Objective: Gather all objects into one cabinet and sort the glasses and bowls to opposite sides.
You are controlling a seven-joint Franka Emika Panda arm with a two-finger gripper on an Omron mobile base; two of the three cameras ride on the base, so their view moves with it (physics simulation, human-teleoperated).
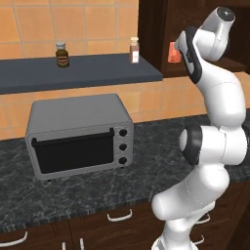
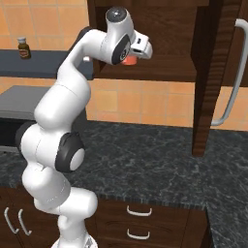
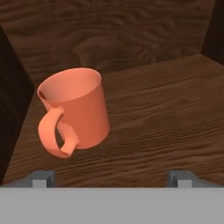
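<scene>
My fingers are wide open and hold nothing. I am reaching into the brown wooden cupboard. One orange cup stands there upright on the wooden shelf, at about ten o'clock from my fingers, near but not touching, with its handle turned to me. I think the job has hardly begun. The long grey shelf holds two small bottles and no cups or bowls that I can see. This one cup is already in a cupboard.
</scene>
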